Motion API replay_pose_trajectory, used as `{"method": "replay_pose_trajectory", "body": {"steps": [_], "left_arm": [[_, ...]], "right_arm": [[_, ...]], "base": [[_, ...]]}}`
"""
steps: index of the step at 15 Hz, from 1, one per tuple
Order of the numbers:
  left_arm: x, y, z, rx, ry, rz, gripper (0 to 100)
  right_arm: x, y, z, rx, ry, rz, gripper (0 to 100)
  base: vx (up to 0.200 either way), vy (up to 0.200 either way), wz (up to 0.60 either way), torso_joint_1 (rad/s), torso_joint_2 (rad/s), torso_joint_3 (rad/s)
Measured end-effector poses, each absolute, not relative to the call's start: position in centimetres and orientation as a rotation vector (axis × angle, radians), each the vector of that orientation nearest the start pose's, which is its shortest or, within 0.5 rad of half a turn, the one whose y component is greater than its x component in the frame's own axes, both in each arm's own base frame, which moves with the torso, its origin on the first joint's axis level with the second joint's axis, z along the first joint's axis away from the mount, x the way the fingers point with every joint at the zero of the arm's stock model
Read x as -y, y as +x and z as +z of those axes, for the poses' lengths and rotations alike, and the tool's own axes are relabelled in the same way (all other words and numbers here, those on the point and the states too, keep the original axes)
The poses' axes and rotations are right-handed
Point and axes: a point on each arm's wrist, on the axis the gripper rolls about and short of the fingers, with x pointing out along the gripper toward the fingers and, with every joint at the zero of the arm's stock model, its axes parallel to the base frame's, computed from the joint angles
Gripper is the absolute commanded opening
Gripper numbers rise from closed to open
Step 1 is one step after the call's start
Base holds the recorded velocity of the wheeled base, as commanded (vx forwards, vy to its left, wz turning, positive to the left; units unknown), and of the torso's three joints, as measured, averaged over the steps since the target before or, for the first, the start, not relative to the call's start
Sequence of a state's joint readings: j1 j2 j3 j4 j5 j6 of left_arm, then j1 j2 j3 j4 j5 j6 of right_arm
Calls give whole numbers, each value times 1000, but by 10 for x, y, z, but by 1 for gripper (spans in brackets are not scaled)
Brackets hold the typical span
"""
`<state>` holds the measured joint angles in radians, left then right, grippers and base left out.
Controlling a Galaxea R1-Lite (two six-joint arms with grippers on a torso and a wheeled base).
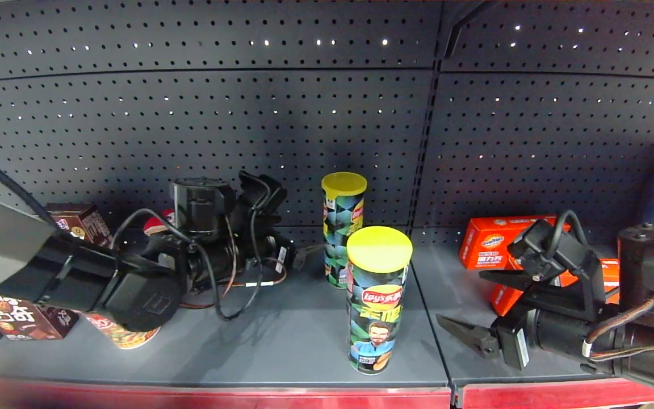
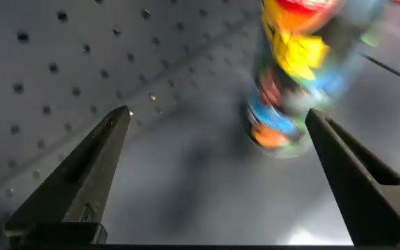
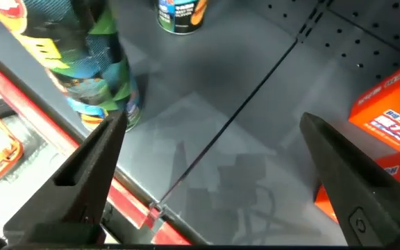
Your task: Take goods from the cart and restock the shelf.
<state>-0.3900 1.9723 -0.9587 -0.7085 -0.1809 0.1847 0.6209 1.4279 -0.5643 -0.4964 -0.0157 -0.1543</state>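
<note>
- Shelf [image 1: 281, 341]: dark grey deck with a red front edge and a perforated back panel [image 1: 247, 113].
- Landmark: the front crisp can [image 1: 377, 301] has a yellow lid and stands upright near the shelf's front edge. All places below are given from it.
- Rear crisp can [image 1: 343, 227]: same type, upright, just behind the front crisp can and a little to its left. The two are close but not touching.
- Left hand [image 2: 217, 114]: behind and to the left of the front crisp can, low over the shelf, pointing at the rear crisp can. Its fingers are spread wide apart and hold nothing.
- In the left wrist view the rear crisp can sits just beyond the fingertips, nearer one finger than the other. Blur hides any contact.
- Right hand [image 3: 212, 121]: to the right of the front crisp can, low over the shelf — near it, but apart. Its fingers are also spread wide and empty, and the front crisp can stands outside them, next to one fingertip.
- Orange boxes [image 1: 500, 238]: lying flat to the right and behind, past the right hand.
- Brown boxes [image 1: 80, 221]: well to the left — one by the back panel, one nearer the front edge.
- A cup [image 1: 125, 338] lies partly hidden under the left arm.
</note>
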Motion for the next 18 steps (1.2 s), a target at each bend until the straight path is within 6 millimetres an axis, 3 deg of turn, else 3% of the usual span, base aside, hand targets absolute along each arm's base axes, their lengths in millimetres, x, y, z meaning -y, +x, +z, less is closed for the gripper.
{"method": "replay_pose_trajectory", "body": {"steps": [4,10,18], "left_arm": [[156,368,122,-261,229,-537,100],[156,379,106,-294,235,-504,100],[169,388,104,-273,232,-508,100]], "right_arm": [[-128,187,176,-312,-261,610,100],[-128,188,176,-315,-261,611,100],[-128,188,175,-314,-261,613,100]], "base": [[0,0,0,0,0,0],[0,0,0,0,0,0],[0,0,0,0,0,0]]}}
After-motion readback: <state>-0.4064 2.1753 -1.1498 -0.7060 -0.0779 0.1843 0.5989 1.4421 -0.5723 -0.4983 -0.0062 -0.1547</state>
